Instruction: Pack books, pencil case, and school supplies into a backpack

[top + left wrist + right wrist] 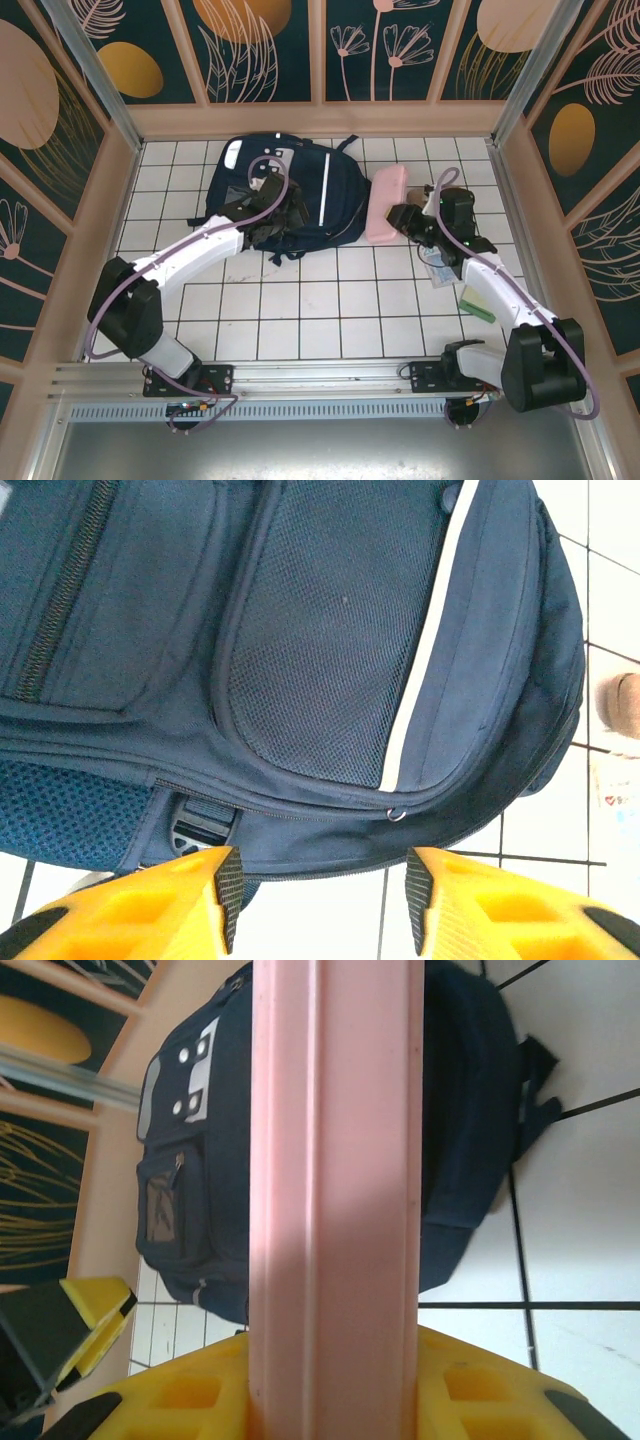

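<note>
Top external view: white-tiled table w/ the backpack lying flat at far centre, navy, a white stripe down its front. L arm extended from the near-left corner, and the left gripper sat over the backpack's near-left part. R arm extended from near-right, w/ the right gripper at the right edge of the pink case, which was just beside the backpack's right side.

Left wrist view: left gripper had its yellow fingers apart w/ nothing btwn them, tile below, and the backpack's zip edge just past the tips.

Right wrist view: right gripper was clamped on the pink case, which ran lengthwise up the frame w/ the backpack behind it.

Top external again: a small green item lay on tile beside the R forearm, well apart from the backpack. A pale flat thing under that arm was too blurry to ID.
</note>
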Motion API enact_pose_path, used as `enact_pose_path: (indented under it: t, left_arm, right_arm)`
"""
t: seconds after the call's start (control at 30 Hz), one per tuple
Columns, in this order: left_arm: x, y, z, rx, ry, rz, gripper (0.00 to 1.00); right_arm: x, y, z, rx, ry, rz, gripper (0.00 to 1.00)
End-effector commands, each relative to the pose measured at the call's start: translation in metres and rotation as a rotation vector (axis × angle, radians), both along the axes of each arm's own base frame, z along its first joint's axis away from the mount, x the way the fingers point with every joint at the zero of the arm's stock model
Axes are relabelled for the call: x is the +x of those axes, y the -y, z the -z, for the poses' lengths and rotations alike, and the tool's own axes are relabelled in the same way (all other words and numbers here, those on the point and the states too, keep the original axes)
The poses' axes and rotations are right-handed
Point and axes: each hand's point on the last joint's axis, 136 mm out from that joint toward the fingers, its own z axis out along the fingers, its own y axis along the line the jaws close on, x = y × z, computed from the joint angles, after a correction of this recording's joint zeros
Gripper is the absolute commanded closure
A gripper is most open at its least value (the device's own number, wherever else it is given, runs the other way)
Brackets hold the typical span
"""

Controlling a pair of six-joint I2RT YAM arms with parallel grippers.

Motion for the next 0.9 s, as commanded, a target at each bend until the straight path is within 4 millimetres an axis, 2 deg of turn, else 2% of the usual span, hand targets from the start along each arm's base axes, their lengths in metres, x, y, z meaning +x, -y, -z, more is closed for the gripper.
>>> enact_pose_path:
  t: [0.0,0.13,0.33,0.53,0.67,0.77,0.87]
  left_arm:
    - [0.002,0.003,0.004,0.071,-0.012,0.001,0.51]
    - [0.010,0.017,0.006,0.099,-0.020,0.024,0.51]
    - [0.036,0.040,0.012,0.171,-0.017,0.063,0.53]
    - [0.076,0.071,0.014,0.245,0.006,0.106,0.54]
    - [0.099,0.089,0.026,0.281,0.021,0.132,0.53]
    - [0.110,0.100,0.038,0.331,0.019,0.152,0.49]
    - [0.116,0.108,0.054,0.394,0.020,0.175,0.37]
  right_arm:
    - [-0.001,0.003,-0.013,0.025,0.045,-0.024,0.74]
    - [-0.002,0.006,-0.011,0.033,0.036,-0.013,0.74]
    - [-0.006,0.018,-0.013,0.033,0.047,0.037,0.74]
    - [-0.008,0.029,-0.016,0.039,0.051,0.077,0.73]
    - [-0.009,0.029,-0.020,0.047,0.056,0.081,0.73]
    - [-0.011,0.030,-0.022,0.051,0.059,0.085,0.73]
    - [-0.013,0.031,-0.024,0.052,0.066,0.089,0.73]
